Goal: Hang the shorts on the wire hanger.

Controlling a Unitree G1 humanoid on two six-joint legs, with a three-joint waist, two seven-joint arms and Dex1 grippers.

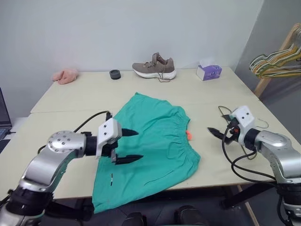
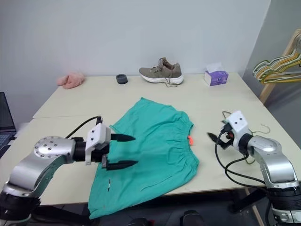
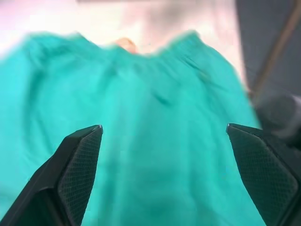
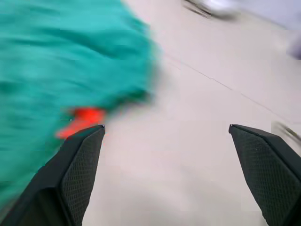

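The teal-green shorts [image 1: 150,141] lie flat in the middle of the table, their gathered waistband toward the right and the orange tag [image 1: 189,135] at the waistband's edge. My left gripper [image 1: 139,145] hovers over the left part of the shorts, pointing right, open and holding nothing. My right gripper [image 1: 216,134] is just right of the waistband above bare table, open and empty; its wrist view shows the tag [image 4: 82,120] close ahead. The wire hanger [image 1: 260,124] lies on the table behind my right hand, mostly hidden by it; only thin bits of wire show.
Along the table's far edge sit a pink cloth [image 1: 66,75], a small black round object [image 1: 114,74], a grey shoe [image 1: 154,66] and a purple tissue box [image 1: 209,71]. A bunch of coloured hangers [image 1: 277,63] hangs on a wooden rack at far right. A laptop [image 2: 4,117] sits at left.
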